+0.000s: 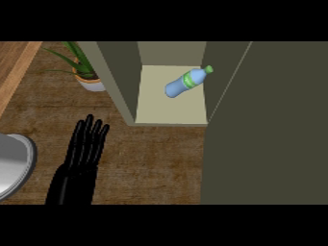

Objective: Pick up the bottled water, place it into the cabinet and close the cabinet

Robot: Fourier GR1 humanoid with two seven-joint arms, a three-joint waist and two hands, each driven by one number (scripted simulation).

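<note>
Blue plastic water bottle (pixel 186 82) with a green label and cap lies tilted on the pale floor inside the open olive-green cabinet (pixel 120 81), its cap pointing to the upper right. The cabinet's wide door (pixel 273 125) stands open at the right. The black left hand (pixel 80 156) is held above the brown wooden floor (pixel 152 163), its fingers (pixel 88 132) straight, released and holding nothing. The bottle sits well apart from them, up and to the right. A potted green plant (pixel 81 67) stands left of the cabinet.
</note>
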